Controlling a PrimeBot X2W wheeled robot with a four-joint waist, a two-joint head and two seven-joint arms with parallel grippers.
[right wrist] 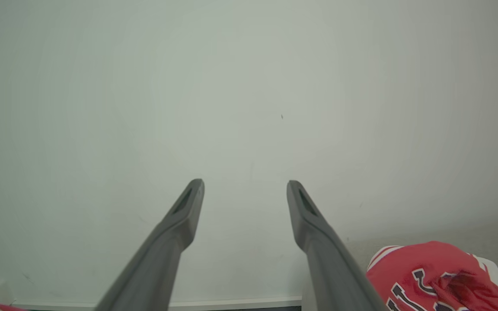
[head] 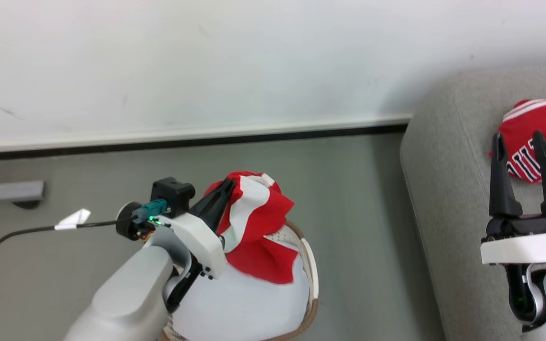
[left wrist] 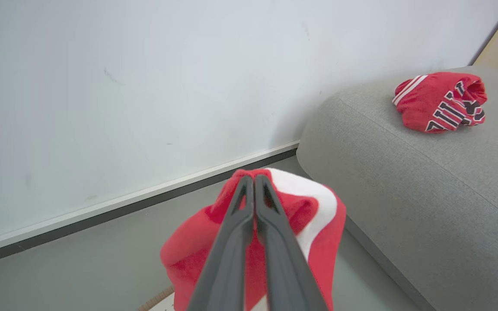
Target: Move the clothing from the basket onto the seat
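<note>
Left end effector (head: pixel 229 183): closed on a red jersey (head: pixel 259 227), which hangs over the basket (head: pixel 313 279). Basket contents: plain white cloth (head: pixel 244 308). Right end effector (head: pixel 517 135): open, empty, over the seat (head: pixel 443 189). A second red jersey (head: pixel 538 125) lies on the seat.

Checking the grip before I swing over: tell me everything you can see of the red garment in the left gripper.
The red garment is soft-looking fabric, red with a broad white panel; no lettering shows. It hangs bunched from a top fold pinched in the shut left gripper, draping above the basket. Its lower edge overlaps the white cloth in the basket; whether they touch I cannot tell.
</note>
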